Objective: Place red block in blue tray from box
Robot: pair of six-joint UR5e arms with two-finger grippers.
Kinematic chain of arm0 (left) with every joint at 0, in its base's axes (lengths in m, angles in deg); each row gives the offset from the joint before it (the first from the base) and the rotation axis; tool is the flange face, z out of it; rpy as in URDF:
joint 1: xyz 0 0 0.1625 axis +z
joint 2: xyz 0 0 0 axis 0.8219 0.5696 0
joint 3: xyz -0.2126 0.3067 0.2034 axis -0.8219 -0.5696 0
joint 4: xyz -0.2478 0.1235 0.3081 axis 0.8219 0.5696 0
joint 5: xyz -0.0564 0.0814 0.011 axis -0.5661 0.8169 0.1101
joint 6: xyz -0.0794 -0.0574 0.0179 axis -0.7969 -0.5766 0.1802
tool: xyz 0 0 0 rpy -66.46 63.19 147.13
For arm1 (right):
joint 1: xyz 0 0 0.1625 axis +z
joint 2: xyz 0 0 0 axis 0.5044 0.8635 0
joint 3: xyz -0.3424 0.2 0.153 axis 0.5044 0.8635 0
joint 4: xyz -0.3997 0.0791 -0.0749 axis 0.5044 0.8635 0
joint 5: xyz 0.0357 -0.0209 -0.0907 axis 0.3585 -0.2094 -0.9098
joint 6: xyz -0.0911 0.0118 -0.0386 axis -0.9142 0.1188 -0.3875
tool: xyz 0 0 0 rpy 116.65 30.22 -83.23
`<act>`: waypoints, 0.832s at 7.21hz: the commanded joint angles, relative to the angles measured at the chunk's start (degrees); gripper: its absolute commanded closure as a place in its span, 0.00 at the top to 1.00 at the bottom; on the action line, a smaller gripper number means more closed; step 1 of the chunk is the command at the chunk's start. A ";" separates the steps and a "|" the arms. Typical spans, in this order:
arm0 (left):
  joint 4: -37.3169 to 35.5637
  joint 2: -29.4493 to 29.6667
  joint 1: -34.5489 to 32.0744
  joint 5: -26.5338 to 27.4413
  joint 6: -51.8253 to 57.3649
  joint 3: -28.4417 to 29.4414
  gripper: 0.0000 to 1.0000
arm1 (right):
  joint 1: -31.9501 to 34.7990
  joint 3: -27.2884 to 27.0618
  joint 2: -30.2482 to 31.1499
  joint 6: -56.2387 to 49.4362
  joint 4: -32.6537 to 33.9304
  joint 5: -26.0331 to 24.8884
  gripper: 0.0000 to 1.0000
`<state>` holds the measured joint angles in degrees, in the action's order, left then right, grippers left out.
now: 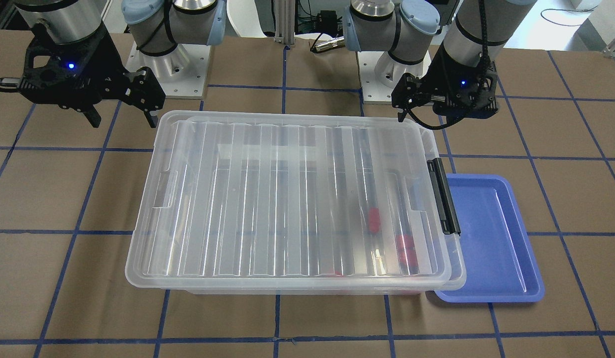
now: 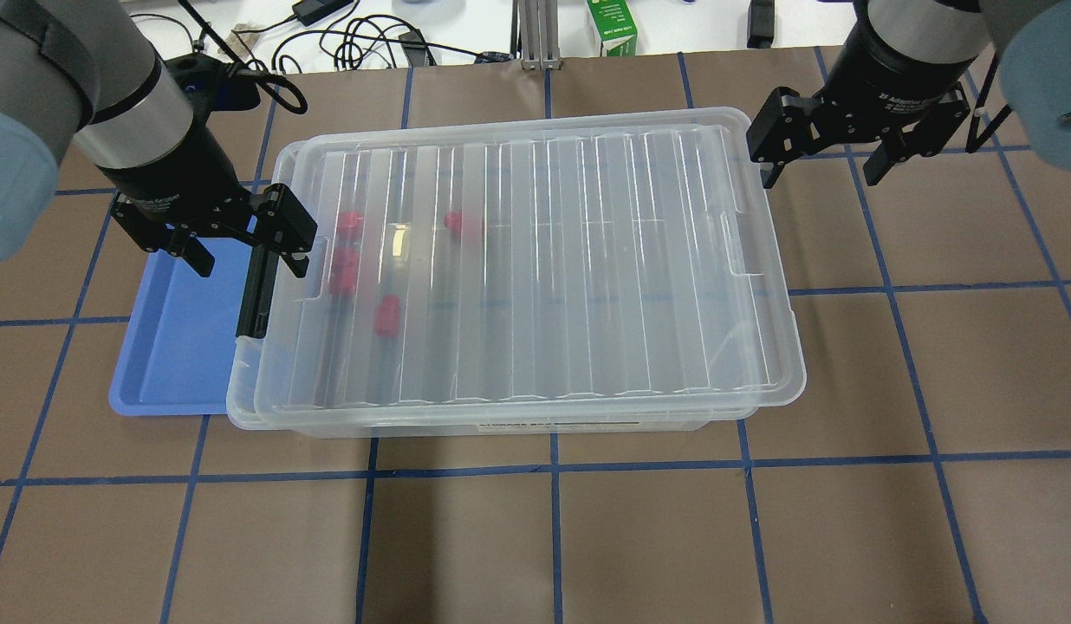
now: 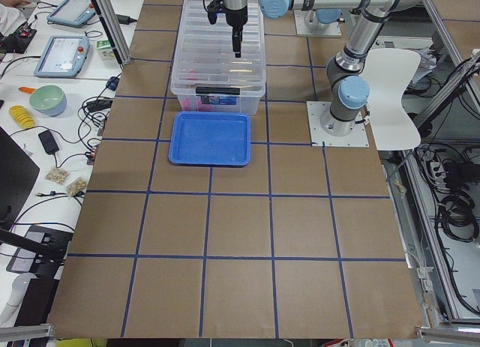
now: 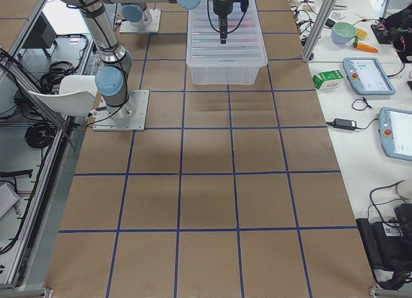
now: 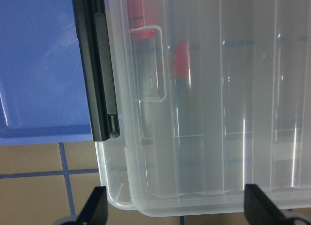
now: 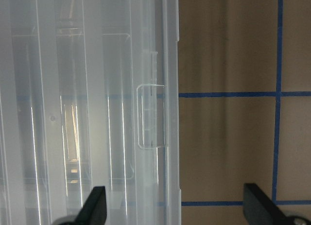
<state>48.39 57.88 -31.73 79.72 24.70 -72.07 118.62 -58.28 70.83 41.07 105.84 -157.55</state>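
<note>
The box (image 2: 544, 260) is a clear bin with its ribbed lid on, in the middle of the table. Several red blocks (image 2: 386, 314) lie inside near its latch end, seen through the lid, and show in the front view (image 1: 373, 220) and left wrist view (image 5: 181, 60). The black latch (image 2: 256, 286) faces the blue tray (image 2: 180, 347), which is empty and touches that end. My left gripper (image 2: 249, 258) is open and hovers over the latch corner. My right gripper (image 2: 821, 173) is open and hovers beside the box's opposite end.
A green carton (image 2: 612, 26) and cables (image 2: 345, 35) lie past the table's far edge. Blue tape lines grid the brown table (image 2: 587, 537). The side tables in the left view hold tablets (image 3: 66, 53) and a bowl (image 3: 46, 100).
</note>
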 commanded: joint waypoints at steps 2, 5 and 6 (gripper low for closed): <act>-0.12 0.01 0.00 0.01 0.23 -0.02 1.00 | 0.00 -0.13 0.00 -0.26 -0.13 -0.03 1.00; -0.65 0.01 0.00 0.01 0.23 -0.02 1.00 | -0.35 -0.22 -0.88 -1.14 0.31 -0.12 1.00; -0.56 0.01 0.00 0.10 0.32 -0.02 1.00 | -0.53 -0.31 -1.40 -1.14 0.22 -0.21 1.00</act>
<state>47.81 57.89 -31.73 79.77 24.96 -72.09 118.34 -58.51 69.99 40.01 106.15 -157.66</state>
